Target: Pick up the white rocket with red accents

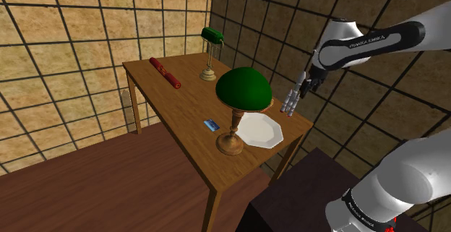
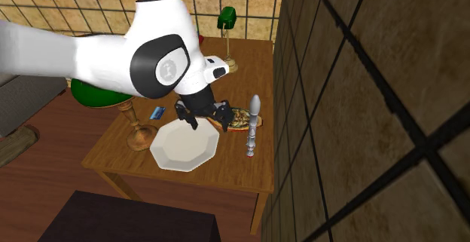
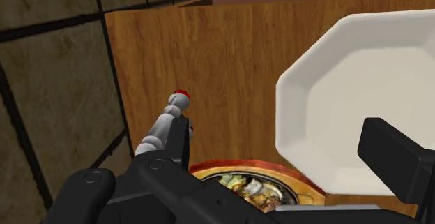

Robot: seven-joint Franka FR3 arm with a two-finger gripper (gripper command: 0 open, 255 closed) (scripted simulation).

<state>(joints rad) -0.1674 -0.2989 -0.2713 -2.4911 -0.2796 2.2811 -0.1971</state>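
The rocket is a slim grey-white body with small red accents, standing upright on the wooden table close to the tiled wall. It also appears as the rocket and, red-tipped, as the rocket. My black gripper hangs open above the table, over a small ornate dish. The rocket lies off to the second exterior view's right of it. In the wrist view the gripper holds nothing, and the rocket sits just outside one finger. In the shoulder view the gripper is just above the rocket.
A white octagonal plate lies beside the dish. A tall green-shaded lamp stands by the plate. A small green desk lamp, a red cylinder and a blue card are farther along the table. The tiled wall runs along the table's edge.
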